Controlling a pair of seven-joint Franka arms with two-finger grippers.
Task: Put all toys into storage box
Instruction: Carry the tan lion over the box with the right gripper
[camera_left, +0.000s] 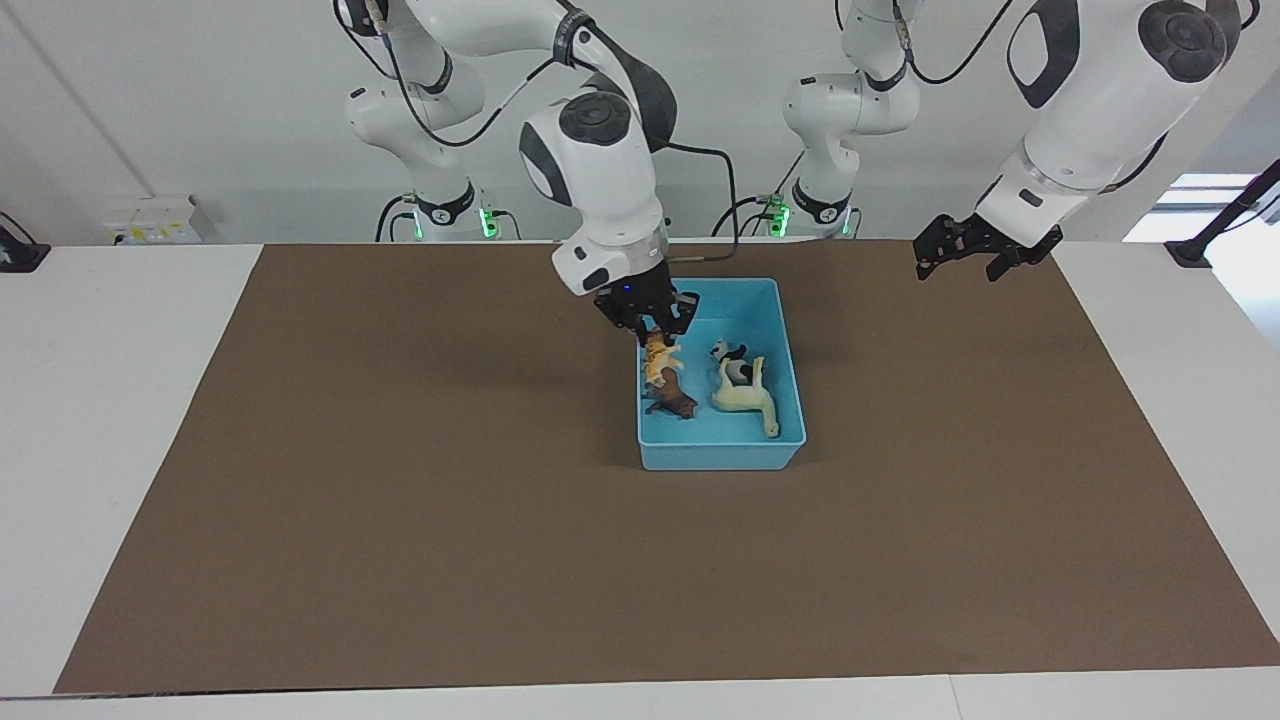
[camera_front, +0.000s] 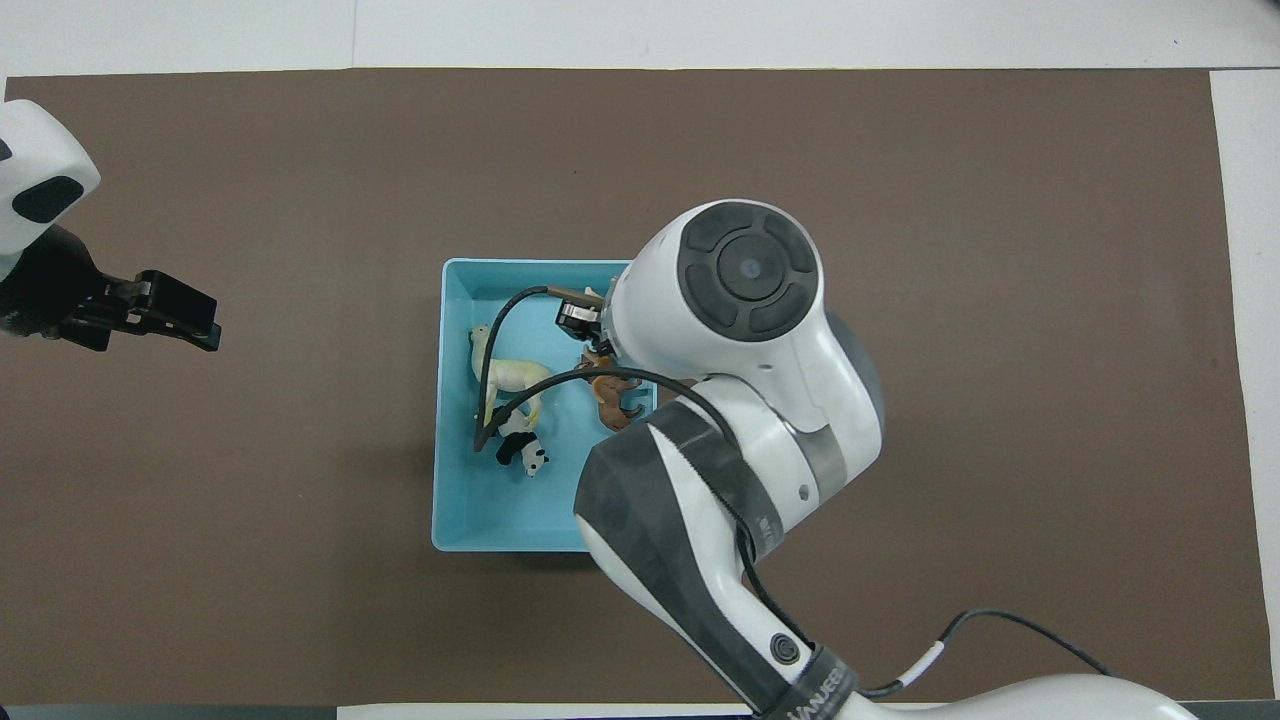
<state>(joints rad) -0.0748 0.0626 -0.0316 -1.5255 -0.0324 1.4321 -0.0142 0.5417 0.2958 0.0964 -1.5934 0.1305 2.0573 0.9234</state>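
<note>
- I see the storage box lying on the brown mat, about midway between the table's two short ends and closer to the robots' long edge.
- My right gripper is up over the box at the wall toward the right arm's end; its jaws are narrowed on the orange-tan spotted cat, which hangs from the fingertips.
- The dark brown figurine lies on the box floor just under the cat.
- The cream long-necked figurine lies on its side in the box, with the panda touching it on the robots' side.
- My left gripper waits in the air over the mat near the middle of the short edge at the left arm's end, jaws apart and holding nothing.
- The only lettering I notice is on the right arm's wrist band in the overhead view, too partial to read.
</note>
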